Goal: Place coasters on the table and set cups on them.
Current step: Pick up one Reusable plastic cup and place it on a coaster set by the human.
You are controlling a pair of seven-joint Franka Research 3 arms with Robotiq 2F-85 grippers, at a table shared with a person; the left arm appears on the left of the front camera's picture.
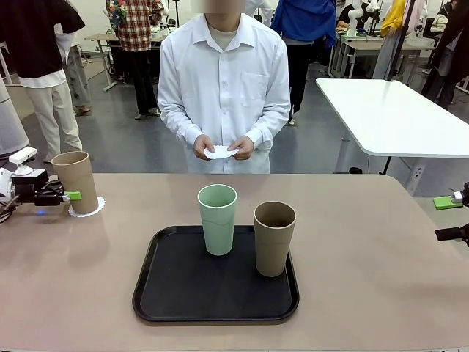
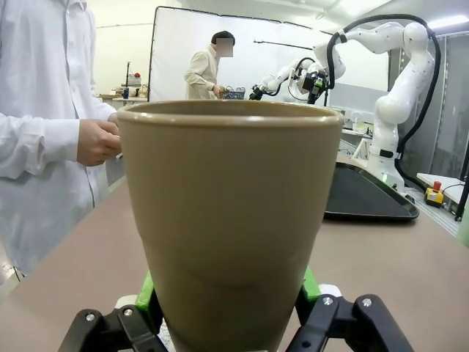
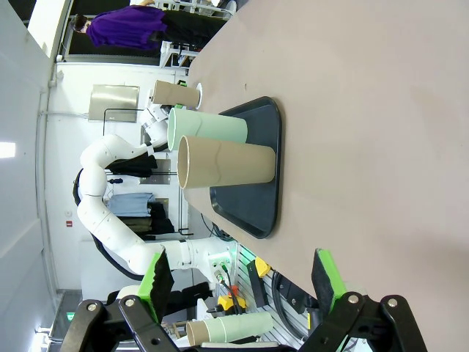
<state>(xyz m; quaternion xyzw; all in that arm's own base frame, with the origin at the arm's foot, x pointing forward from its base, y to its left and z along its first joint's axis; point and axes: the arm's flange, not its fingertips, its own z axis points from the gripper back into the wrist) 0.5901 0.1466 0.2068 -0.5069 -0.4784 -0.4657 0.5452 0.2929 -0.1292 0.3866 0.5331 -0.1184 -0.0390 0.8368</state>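
Observation:
A tan cup stands on a lacy white coaster at the table's far left, and my left gripper is shut on its lower half. Up close in the left wrist view, the same tan cup sits between the green pads. A mint green cup and a second tan cup stand upright on the black tray. The person holds another coaster in both hands. My right gripper hangs open at the right edge, and in its own view the right gripper holds nothing.
A white-topped table stands behind on the right. Bare tabletop lies left and right of the tray. In the right wrist view the tray with both cups lies ahead of the fingers. People stand farther back in the room.

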